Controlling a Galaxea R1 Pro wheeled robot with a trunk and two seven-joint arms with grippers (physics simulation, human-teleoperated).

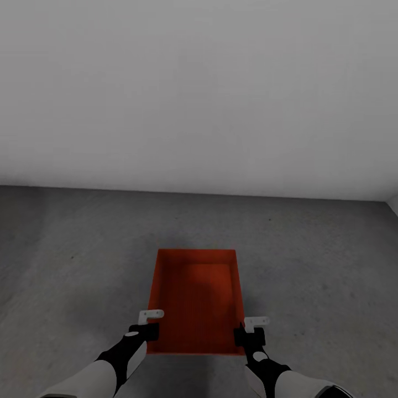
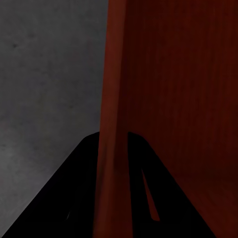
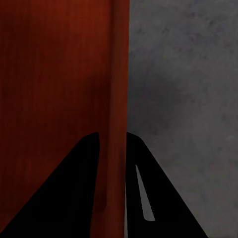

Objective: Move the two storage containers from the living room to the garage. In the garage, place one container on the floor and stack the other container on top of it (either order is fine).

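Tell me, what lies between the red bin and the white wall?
Nothing: in the head view, just bare grey floor runs from the bin to the wall.

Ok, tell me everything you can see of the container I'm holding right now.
The container is a red-orange rectangular open-top bin with low straight walls, no lid, and nothing inside. It looks finely streaked. It sits level over the grey concrete floor, long axis pointing away toward the white wall. The left gripper clamps its left wall near the close end, the right gripper its right wall, jaws astride each rim. Whether its base touches the floor cannot be told.
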